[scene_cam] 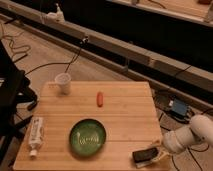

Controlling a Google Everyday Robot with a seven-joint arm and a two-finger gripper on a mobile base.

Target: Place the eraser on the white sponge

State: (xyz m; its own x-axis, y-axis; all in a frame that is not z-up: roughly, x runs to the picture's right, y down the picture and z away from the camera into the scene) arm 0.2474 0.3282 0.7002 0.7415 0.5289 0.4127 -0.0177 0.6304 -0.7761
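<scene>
The eraser [144, 154] is a small flat black block at the front right corner of the wooden table [125, 110]. It lies over the white sponge [161, 156], of which only a pale sliver shows along the eraser's front edge. My gripper [158, 150] is at the eraser's right end, at the tip of the white arm [192, 136] that reaches in from the right. Whether the eraser rests on the sponge or hovers just above it does not show.
A green plate [87, 136] lies left of the eraser. An orange-red oblong thing [100, 99] sits mid-table, a white cup [63, 82] at the back left, a white tube [35, 135] at the left edge. Cables and a blue box [177, 107] lie on the floor.
</scene>
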